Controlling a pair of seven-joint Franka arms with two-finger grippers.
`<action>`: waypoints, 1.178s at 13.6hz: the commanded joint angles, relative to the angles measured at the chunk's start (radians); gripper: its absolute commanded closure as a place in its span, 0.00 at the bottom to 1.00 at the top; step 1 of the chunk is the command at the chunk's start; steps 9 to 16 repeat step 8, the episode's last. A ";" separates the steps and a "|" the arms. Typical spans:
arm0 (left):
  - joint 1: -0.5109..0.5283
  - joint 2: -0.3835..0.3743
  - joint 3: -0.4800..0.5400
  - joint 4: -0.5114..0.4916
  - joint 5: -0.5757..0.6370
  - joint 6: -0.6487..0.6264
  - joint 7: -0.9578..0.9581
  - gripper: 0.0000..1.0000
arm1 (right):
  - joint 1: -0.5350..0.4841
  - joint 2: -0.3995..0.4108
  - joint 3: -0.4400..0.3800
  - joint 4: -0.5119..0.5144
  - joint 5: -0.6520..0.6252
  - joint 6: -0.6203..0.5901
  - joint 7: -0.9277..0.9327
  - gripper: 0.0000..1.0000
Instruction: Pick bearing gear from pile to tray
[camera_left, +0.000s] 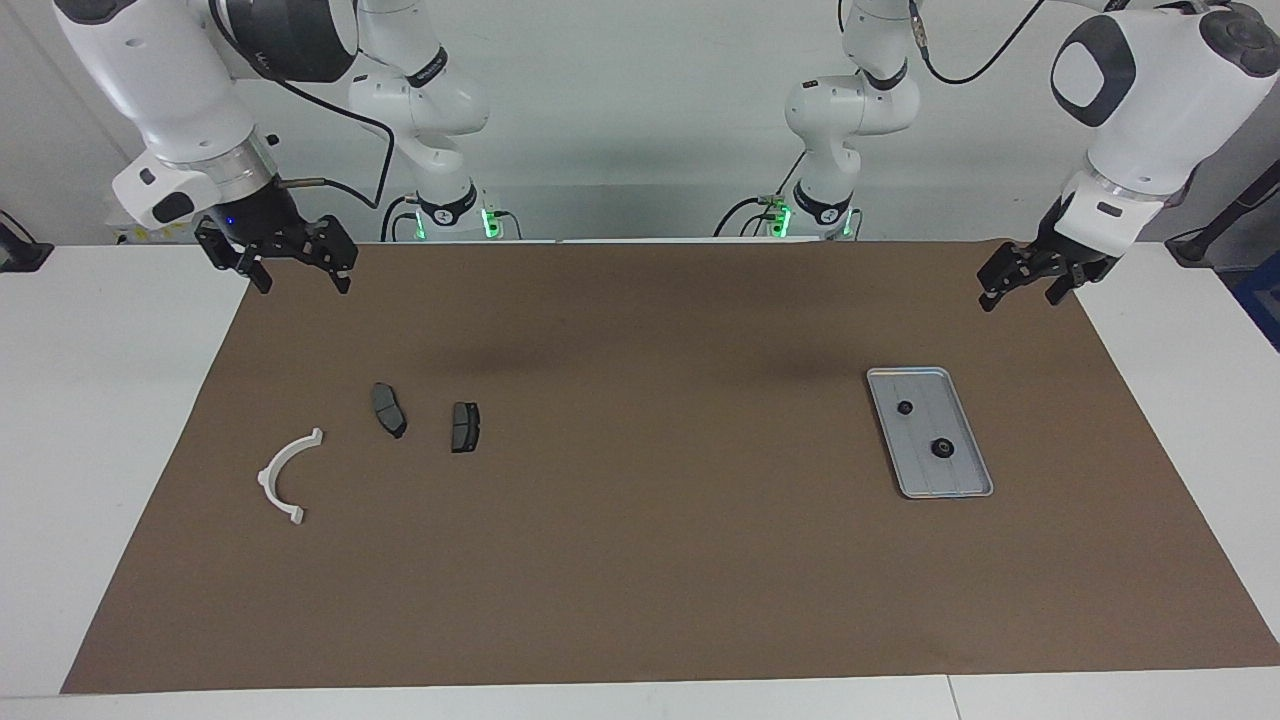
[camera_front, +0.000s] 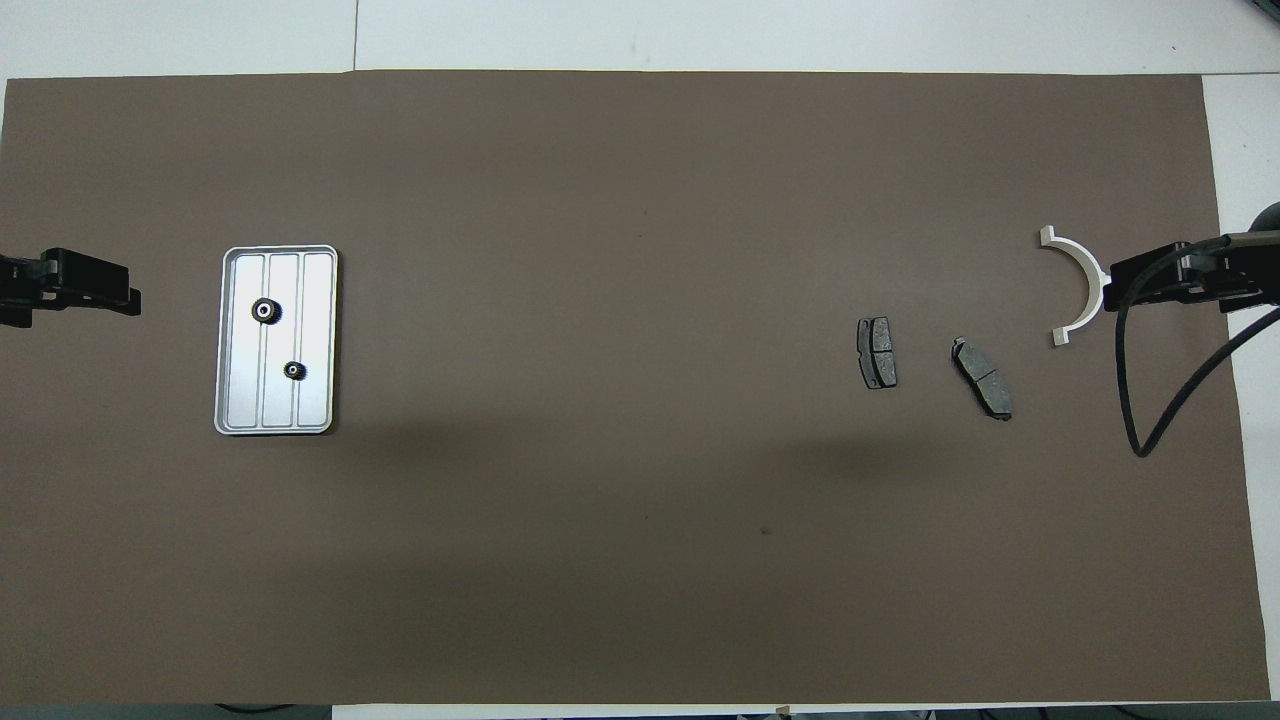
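Bearing gears: two black toothed pieces, the larger (camera_left: 941, 448) and the smaller (camera_left: 905, 407), lying apart inside the tray (camera_left: 975, 492) toward the left arm's end of the table. Remaining pile: white bracket (camera_left: 283, 473) and two brake-pad plates (camera_left: 388, 409) (camera_left: 465, 426), toward the right arm's end; no gear visible among them. Left gripper (camera_left: 1025, 281): raised, fingers apart, empty. Right gripper (camera_left: 293, 266): raised, fingers apart, empty. Risk: a further pick would likely lift a wrong part, since only non-gear items remain.

Two black gears (camera_left: 940, 448) in tray (camera_left: 972, 488)
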 joint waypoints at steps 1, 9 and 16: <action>-0.007 -0.008 -0.002 0.004 -0.011 -0.033 0.000 0.00 | -0.014 -0.001 0.010 0.002 -0.007 -0.010 0.013 0.00; -0.005 -0.007 -0.004 0.005 -0.003 -0.036 0.000 0.00 | -0.015 -0.003 0.010 0.005 -0.005 -0.014 0.013 0.00; -0.005 -0.007 -0.004 0.005 -0.003 -0.036 0.000 0.00 | -0.015 -0.003 0.010 0.005 -0.005 -0.014 0.013 0.00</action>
